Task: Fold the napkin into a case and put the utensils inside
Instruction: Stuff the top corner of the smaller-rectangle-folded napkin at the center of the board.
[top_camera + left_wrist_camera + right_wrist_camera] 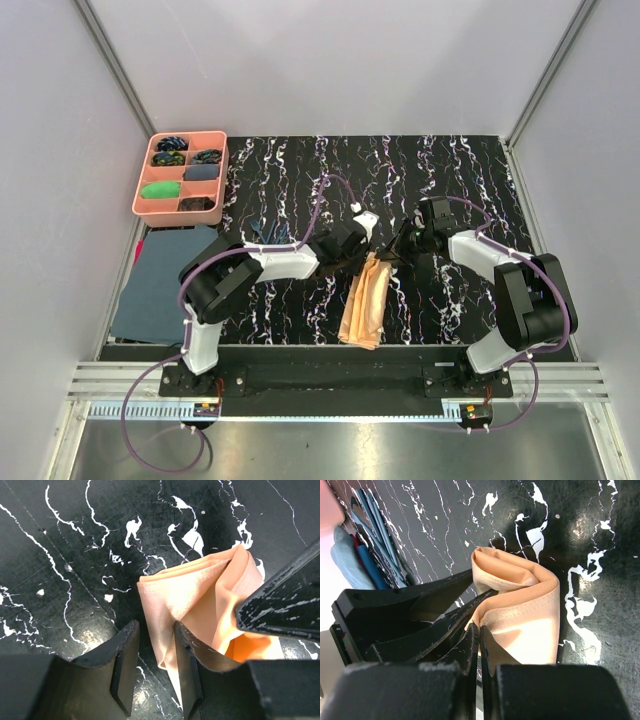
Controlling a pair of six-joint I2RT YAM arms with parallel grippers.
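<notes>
At the near-centre of the table (450, 180), the napkin (363, 305) lay folded into a narrow strip. The right gripper (480, 635) was clamped on a fabric layer at the strip's raised far end. The left gripper (155, 630) stood against that end, jaws parted, grasping nothing.

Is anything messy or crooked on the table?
Yes. The napkin is a narrow folded strip, but its far end is puffed open and bunched, not flat. The right gripper has its jaws shut on that end.
</notes>
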